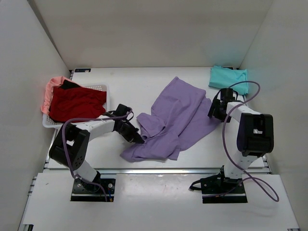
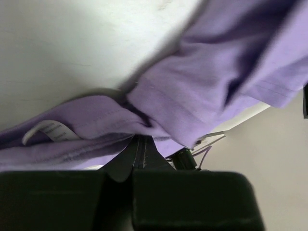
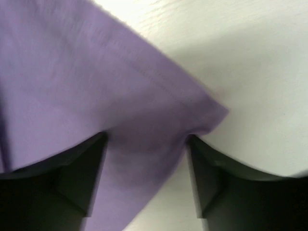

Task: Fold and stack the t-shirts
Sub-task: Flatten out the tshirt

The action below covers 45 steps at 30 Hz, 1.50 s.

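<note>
The salmon-pink t-shirt (image 1: 51,89) hangs crumpled over the far left rim of the white lattice basket (image 1: 102,87), which stands at the left edge of the table (image 1: 139,82). The red t-shirt (image 1: 77,103) lies bunched inside the basket, touching the pink one, and fills most of it; a small dark item (image 1: 70,84) that is too small to identify sits at its far edge.

Just right of the basket, the left arm reaches low across the table, and the left gripper (image 1: 137,138) sits at the near left edge of the lavender t-shirt (image 1: 179,118). In the left wrist view its fingers (image 2: 140,153) are pressed together on a bunched fold of this cloth, with a white label (image 2: 48,130) showing on the fabric to the left.

The lavender t-shirt lies unfolded and rumpled across the middle of the table, running from the near left towards the far right.

The right gripper (image 1: 215,109) is at the shirt's right edge. In the right wrist view its fingers (image 3: 86,178) stand apart, with a corner of the lavender cloth lying between them on the table.

The teal t-shirt (image 1: 229,78) lies folded in the far right corner, apart from the lavender one.
</note>
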Available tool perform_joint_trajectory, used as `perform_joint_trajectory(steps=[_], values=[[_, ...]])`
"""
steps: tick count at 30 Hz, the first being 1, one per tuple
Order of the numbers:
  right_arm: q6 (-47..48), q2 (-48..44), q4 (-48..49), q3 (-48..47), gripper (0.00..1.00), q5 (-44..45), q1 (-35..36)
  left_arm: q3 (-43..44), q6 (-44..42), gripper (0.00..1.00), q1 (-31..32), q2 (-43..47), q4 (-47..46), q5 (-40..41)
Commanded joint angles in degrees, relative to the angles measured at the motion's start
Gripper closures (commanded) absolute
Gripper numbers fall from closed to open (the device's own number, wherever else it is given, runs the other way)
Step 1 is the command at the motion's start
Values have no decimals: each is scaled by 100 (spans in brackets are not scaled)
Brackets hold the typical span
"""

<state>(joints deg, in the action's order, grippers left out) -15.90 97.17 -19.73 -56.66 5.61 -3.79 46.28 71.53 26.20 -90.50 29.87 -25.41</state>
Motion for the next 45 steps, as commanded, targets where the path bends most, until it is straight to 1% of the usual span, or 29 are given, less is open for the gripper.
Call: perform_joint_trajectory(steps=[1, 2, 3, 4, 5, 7, 8, 10, 11, 12, 13, 15, 16, 17, 19, 21, 23, 24, 25, 28, 31, 32, 33, 37, 39, 41, 42, 44, 45], values=[[-211, 170, -154, -442, 40, 143, -122, 450, -165, 100, -79, 173, 143, 255], [-229, 189, -207, -503, 62, 90, -157, 643, -226, 100, -132, 251, 194, 360], [-238, 189, -216, -521, 72, 20, -192, 776, -340, 100, -228, 278, 282, 422], [-290, 206, -251, -573, 95, -68, -244, 1064, -498, 100, -333, 235, 396, 449], [-299, 189, -286, -687, 100, -112, -297, 1415, -595, 100, -387, 208, 449, 536], [-282, 101, -339, -846, 100, -130, -411, 2327, -946, 100, -579, 129, 704, 581], [-230, 75, -365, -1073, 100, -139, -447, 2550, -1156, 100, -685, 7, 861, 642], [-185, -57, -400, -1399, 100, -313, -499, 3654, -1394, 100, -817, -212, 1029, 704], [-177, -31, -409, -1670, 100, -306, -534, 3877, -1483, 100, -974, -344, 1039, 695], [-168, -74, -557, -1968, 100, -314, -509, 4323, -1510, 100, -1072, -415, 1073, 660], [-194, -49, -654, -2067, 100, -297, -569, 4676, -1475, 100, -1134, -546, 1091, 643], [-361, 4, -760, -2287, 100, -358, -657, 4924, -1405, 100, -1353, -644, 1039, 546], [-387, 91, -900, -2270, 91, -385, -658, 4908, -1396, 100, -1337, -644, 960, 441], [-414, 214, -1084, -2227, 75, -376, -675, 4847, -1361, 100, -1406, -592, 873, 414], [-431, 285, -1296, -1929, 68, -463, -623, 4349, -1334, 100, -1380, -478, 697, 204], [-519, 110, -1262, -1613, 58, -412, -369, 3864, -1142, 100, -1424, -215, 355, 124], [-572, 48, -1331, -1243, 49, -333, -131, 3285, -1053, 100, -1336, -4, 125, 71], [-598, 48, -1315, -1190, 46, -297, 0, 3160, -1010, 100, -1319, 119, 55, 54], [-598, 92, -1445, -1119, 42, -271, 114, 2950, -1027, 100, -1310, 233, -7, 27], [-642, 119, -1692, -900, 40, -157, 334, 2720, -1079, 100, -1292, 313, 19, 1], [-677, 48, -1789, -619, 37, -60, 353, 2632, -1149, 100, -1336, 453, -16, -26], [-660, 48, -1824, -548, 35, 19, 344, 2579, -1141, 100, -1345, 454, 1, -69], [-686, 92, -1946, -495, 35, 124, 483, 2535, -1158, 100, -1380, 515, 19, -78], [-739, 83, -2149, -390, 30, 485, 520, 2429, -1237, 100, -1451, 621, -33, -140], [-756, 171, -2219, -354, 28, 337, 406, 2342, -1220, 100, -1486, 674, -60, -193], [-687, 259, -2115, -249, 30, 196, 388, 2263, -1221, 100, -1564, 718, -95, -236], [-617, 320, -2088, -292, 37, -22, 388, 2228, -1211, 100, -1556, 718, -95, -245], [-537, 399, -2018, -319, 68, -384, 230, 2315, -1272, 100, -1600, 718, -165, -254], [-493, 408, -1922, -328, 100, -472, 212, 2437, -1342, 100, -1591, 700, -183, -298]])
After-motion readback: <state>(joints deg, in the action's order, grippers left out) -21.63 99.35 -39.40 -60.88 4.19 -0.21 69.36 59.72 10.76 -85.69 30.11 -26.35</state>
